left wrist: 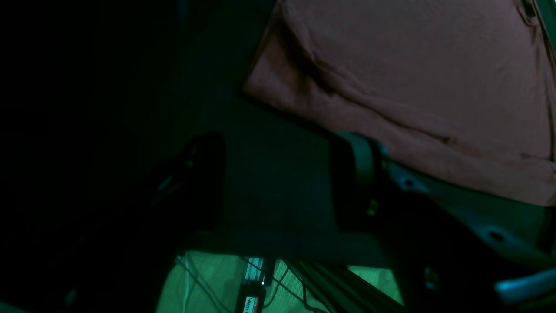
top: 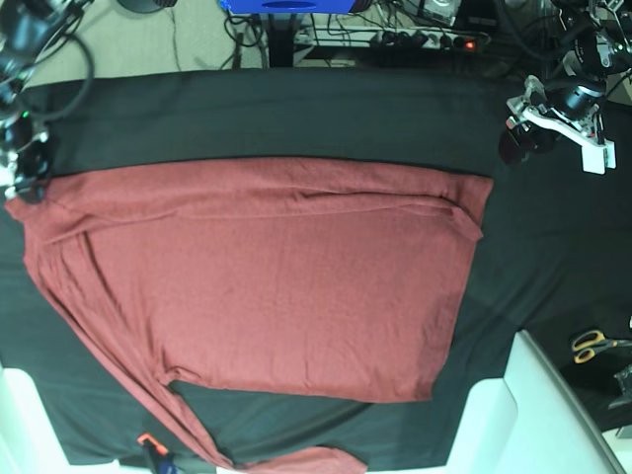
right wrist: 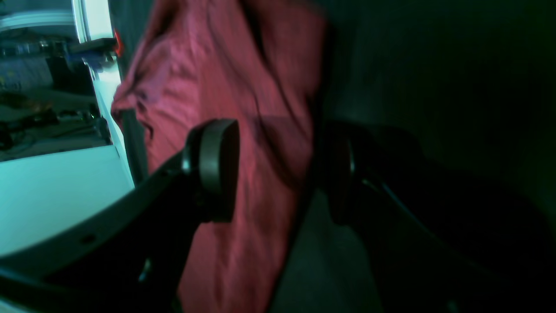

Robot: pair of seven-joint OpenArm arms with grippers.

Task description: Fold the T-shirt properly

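Base view: T-shirt [top: 267, 286] spread flat on table [top: 296, 109], thin, soft, limp; prob best grabbed at hem corners. Left pincer [left wrist: 278, 182] apart, empty; right pincer [right wrist: 278, 169] apart, straddling shirt edge.

The T-shirt [left wrist: 412, 87] fills the upper right of the left wrist view, a rust-red knit sheet lying on a dark cloth [left wrist: 269, 174]. Its nearest corner points toward the left, and a deep crease runs from that corner diagonally down along the shirt's lower edge. Below that edge, the left gripper [left wrist: 278, 182] hangs over the dark cloth with its two fingers spread apart and nothing between them. One finger [left wrist: 360, 174] sits just beside the shirt's lower hem; whether it touches the fabric is unclear. The other finger stands well away from the shirt. Farther below the shirt, cables [left wrist: 278, 282] lie on a bright green-lit floor.
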